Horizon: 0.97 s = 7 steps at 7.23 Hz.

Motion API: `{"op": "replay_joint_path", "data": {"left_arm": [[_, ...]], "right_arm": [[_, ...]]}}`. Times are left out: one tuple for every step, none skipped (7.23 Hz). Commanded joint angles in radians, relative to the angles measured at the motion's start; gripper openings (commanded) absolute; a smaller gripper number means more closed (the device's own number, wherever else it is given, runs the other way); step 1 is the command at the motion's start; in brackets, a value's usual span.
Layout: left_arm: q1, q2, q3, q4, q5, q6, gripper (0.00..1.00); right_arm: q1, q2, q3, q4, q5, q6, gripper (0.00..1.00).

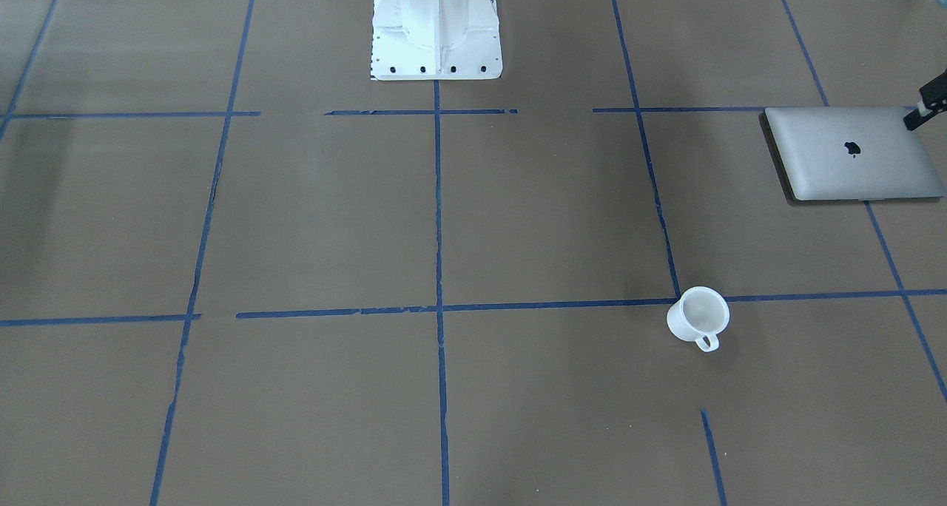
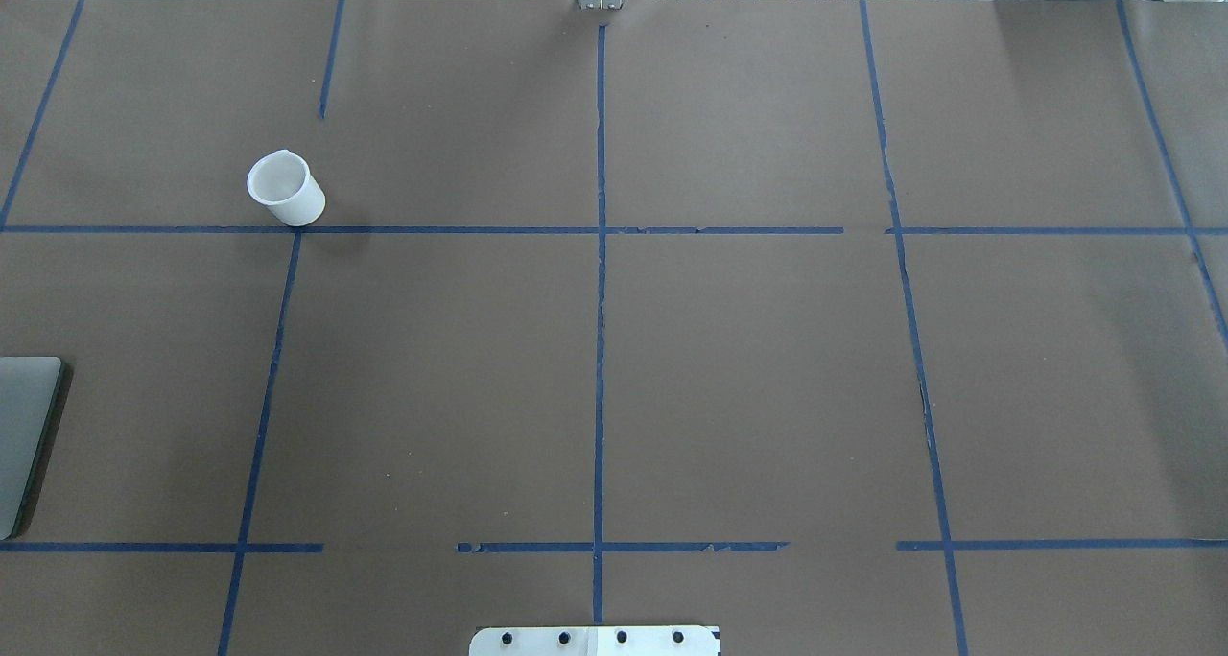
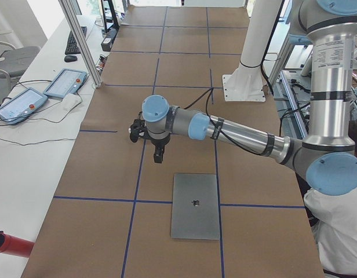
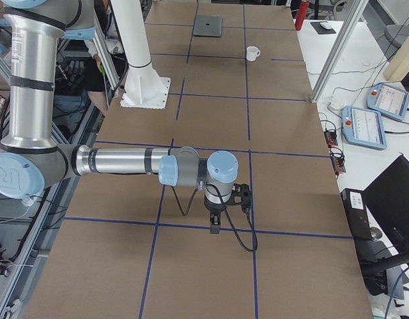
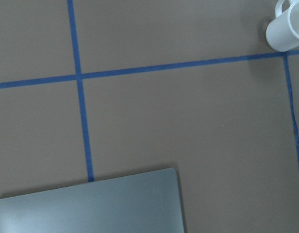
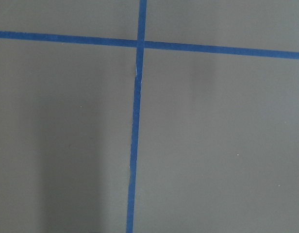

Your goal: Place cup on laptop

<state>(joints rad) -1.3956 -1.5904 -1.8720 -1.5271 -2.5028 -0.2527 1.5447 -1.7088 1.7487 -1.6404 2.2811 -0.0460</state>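
**Cup standing apart from the closed laptop**

The cup (image 1: 698, 315) is standing upright on the tabletop (image 1: 518, 217), beside a crossing of blue tape (image 1: 439, 217) and well apart from the laptop (image 1: 851, 158). The laptop is lying closed and flat. The left fingers (image 3: 159, 155) are pointing down above the tabletop near the laptop's edge. I cannot tell whether they are spread or pressed together. The right fingers (image 4: 215, 224) are hanging over a tape line at the far end, their state equally unclear.
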Motion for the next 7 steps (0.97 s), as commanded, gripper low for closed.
{"op": "replay_joint_path", "data": {"left_arm": [[0.177, -0.285, 0.175, -0.005, 0.065, -0.261, 1.0], [0.214, -0.38, 0.274, -0.024, 0.111, -0.302, 1.0], [0.257, -0.473, 0.432, -0.119, 0.139, -0.442, 1.0], [0.262, -0.485, 0.524, -0.321, 0.197, -0.576, 1.0], [0.289, -0.502, 0.627, -0.458, 0.234, -0.718, 1.0], [0.311, -0.541, 0.683, -0.493, 0.277, -0.75, 1.0], [0.32, -0.56, 0.717, -0.496, 0.28, -0.779, 1.0]], "right_arm": [[0.0, 0.0, 0.0, 0.001, 0.0, 0.0, 1.0], [0.0, 0.0, 0.0, 0.001, 0.0, 0.0, 1.0], [0.0, 0.0, 0.0, -0.001, 0.0, 0.0, 1.0], [0.0, 0.0, 0.0, 0.001, -0.002, 0.0, 1.0], [0.0, 0.0, 0.0, 0.001, 0.0, 0.0, 1.0], [0.0, 0.0, 0.0, 0.001, 0.0, 0.0, 1.0], [0.0, 0.0, 0.0, -0.001, 0.0, 0.0, 1.0]]}}
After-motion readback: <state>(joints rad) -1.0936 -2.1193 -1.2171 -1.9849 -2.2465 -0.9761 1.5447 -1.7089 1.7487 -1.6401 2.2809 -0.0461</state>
